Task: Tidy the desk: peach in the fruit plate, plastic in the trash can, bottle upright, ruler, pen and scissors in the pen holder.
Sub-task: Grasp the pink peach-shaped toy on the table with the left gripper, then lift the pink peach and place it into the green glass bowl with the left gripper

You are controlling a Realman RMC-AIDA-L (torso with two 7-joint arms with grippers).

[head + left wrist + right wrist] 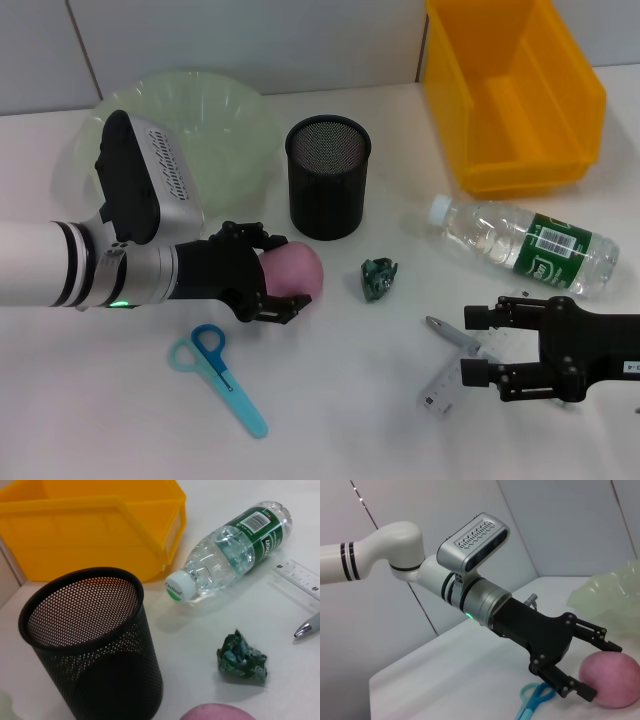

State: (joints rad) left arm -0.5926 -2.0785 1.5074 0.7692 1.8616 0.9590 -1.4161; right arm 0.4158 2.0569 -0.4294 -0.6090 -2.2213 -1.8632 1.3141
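Clearly, the left gripper point(283, 281) had its fingers spread around the peach point(292, 272), not yet clamped, to carry it to the fruit plate point(235, 125); the right gripper point(478, 345) waited open near the pen point(452, 333).

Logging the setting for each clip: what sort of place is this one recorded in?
Probably an indoor lab or office mock-up of a desk: a plain white table against a pale panelled wall, with staged desk clutter such as a mesh pen holder, scissors and a yellow bin.
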